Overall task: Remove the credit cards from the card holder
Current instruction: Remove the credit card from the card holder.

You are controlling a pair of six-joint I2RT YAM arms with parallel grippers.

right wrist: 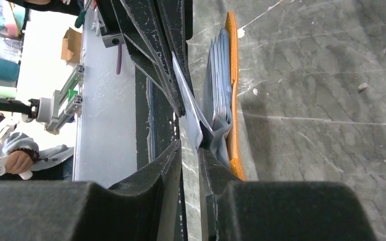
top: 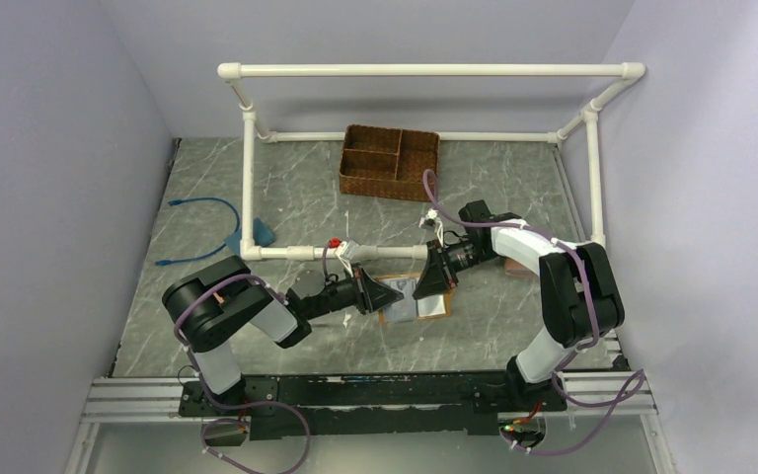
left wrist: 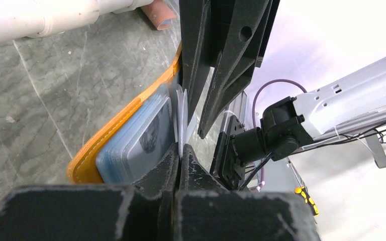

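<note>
Credit card (left wrist: 180,114): thin, light, stiff, likely slick; take by exposed edge. Left gripper (left wrist: 179,160) pinched shut on it. Right gripper (right wrist: 191,150) narrow, clamp unclear.

1. A white pipe frame (top: 434,70) stood on a grey, marble-patterned table (top: 306,188), with one rail raised high at the back and a lower bar crossing nearer the front.
2. Inside the frame, close to its back bar, sat a brown wicker basket (top: 387,188) divided into compartments.
3. Outside the frame's left post, a blue cable (top: 202,201) lay curved on the tabletop.
4. Plain lavender walls closed in the frame: a left wall (top: 59,148), a right wall (top: 711,148) and a back wall (top: 355,30).
5. Well in front of the frame, aluminium rails (top: 128,400) edged the table.
6. The light was even and soft, with only faint shadows under the frame.
</note>
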